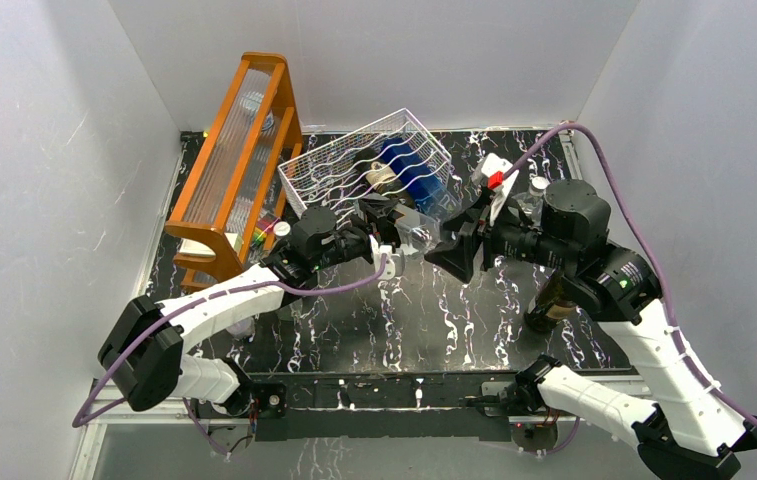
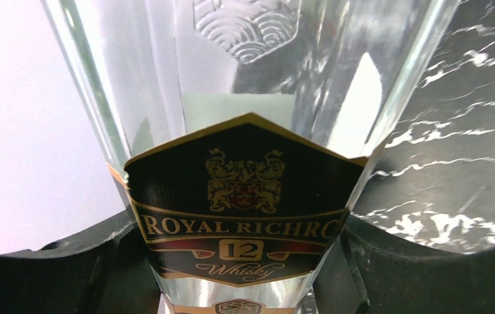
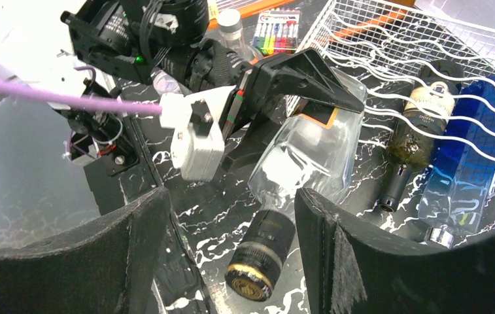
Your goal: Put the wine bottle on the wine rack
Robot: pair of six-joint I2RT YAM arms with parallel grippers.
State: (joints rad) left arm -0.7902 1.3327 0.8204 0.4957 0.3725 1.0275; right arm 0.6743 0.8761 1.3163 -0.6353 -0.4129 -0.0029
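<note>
Two bottles lie in the rack (image 1: 339, 172), which sits by the far edge of the tabletop (image 1: 454, 330), a little left of its middle. They are a dark bottle (image 3: 424, 111) with a pale label and a blue bottle (image 3: 467, 154), side by side, necks toward the near edge.

We see the clear bottle (image 3: 303, 154) outside the rack, just off its near right side, over the middle of the tabletop. The left claw (image 2: 241, 235) is clamped on its body, a finger on either side beside the black label (image 2: 241, 209) reading "Royal Richro 12 Whisky". The bottle lies tilted, its neck and dark, gold-rimmed cap (image 3: 257, 265) pointing away from the left claw and toward the right claw (image 3: 231, 216). The cap does not touch the tabletop.

The right claw is spread wide. In its wrist view its fingers (image 3: 133, 255) frame the neck, with a gap to the glass on both sides.

At the far left corner stands an orange frame (image 1: 239, 150), with a marker pack (image 3: 277, 33) near its foot. Toward the right edge, a brown bottle (image 1: 552, 302) stands partly hidden under the right arm.
</note>
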